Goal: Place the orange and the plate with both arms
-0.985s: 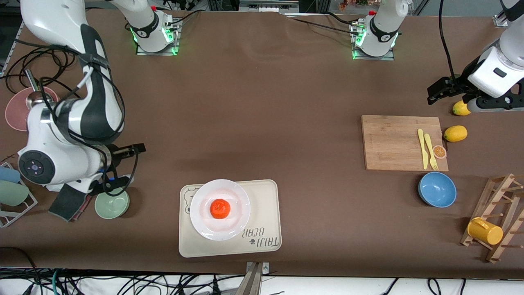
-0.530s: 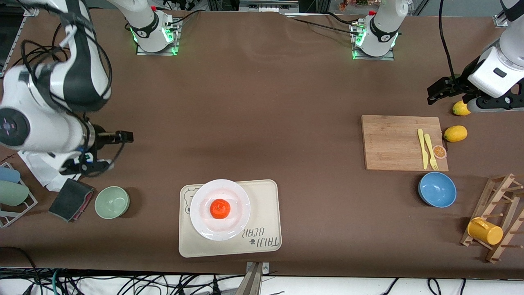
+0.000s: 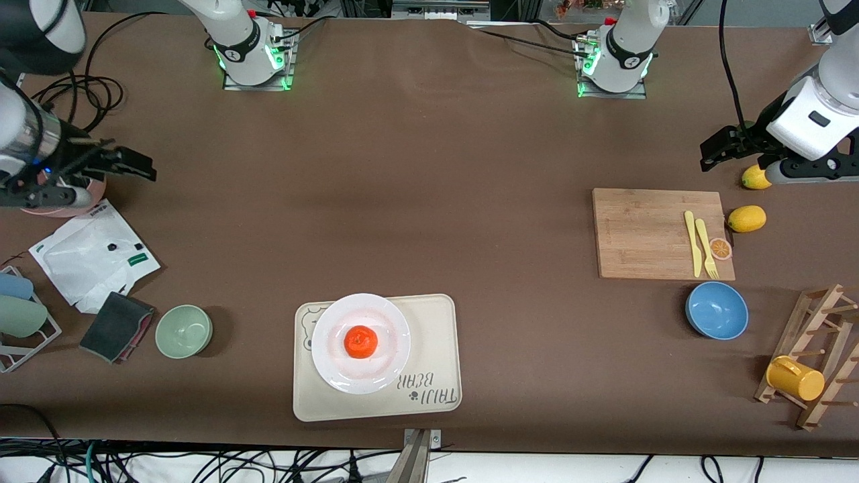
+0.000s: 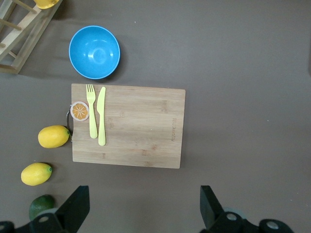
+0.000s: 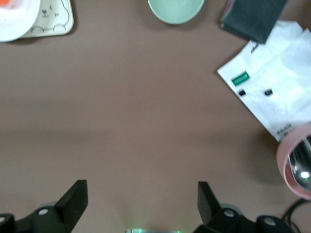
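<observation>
A: The fingers on both grippers were spread wide, holding nothing?

B: Yes. The right gripper [image 3: 127, 164] hung over bare table near the pink dish [image 5: 295, 162], and the left gripper [image 3: 721, 151] over the table by the cutting board [image 3: 661, 233], beside a lemon [image 3: 755, 177].

A: And the orange [image 3: 361, 341]?

B: It sat in the middle of the white plate [image 3: 389, 322], which rested on the bear tray [image 3: 436, 355]. Probably both arms had let go because the placing was done.
</observation>
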{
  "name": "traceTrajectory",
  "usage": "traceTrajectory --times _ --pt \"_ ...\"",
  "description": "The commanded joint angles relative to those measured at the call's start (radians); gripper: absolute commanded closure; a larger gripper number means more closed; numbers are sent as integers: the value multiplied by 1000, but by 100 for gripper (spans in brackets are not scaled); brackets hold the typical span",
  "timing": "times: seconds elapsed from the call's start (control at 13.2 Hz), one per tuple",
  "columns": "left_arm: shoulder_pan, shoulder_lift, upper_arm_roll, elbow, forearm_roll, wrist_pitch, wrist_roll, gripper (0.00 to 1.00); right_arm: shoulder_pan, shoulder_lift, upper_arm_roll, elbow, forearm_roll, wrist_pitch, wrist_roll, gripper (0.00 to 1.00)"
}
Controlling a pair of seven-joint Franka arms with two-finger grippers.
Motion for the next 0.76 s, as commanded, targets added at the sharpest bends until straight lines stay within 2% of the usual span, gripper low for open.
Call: traceTrajectory --times 0.0,0.68 --pt "-1 11 2 29 -21 -21 24 0 -23 5 21 42 -14 -27 18 0" --pt "-1 11 2 29 -22 -21 23 0 -23 10 7 70 -25 -35 32 0"
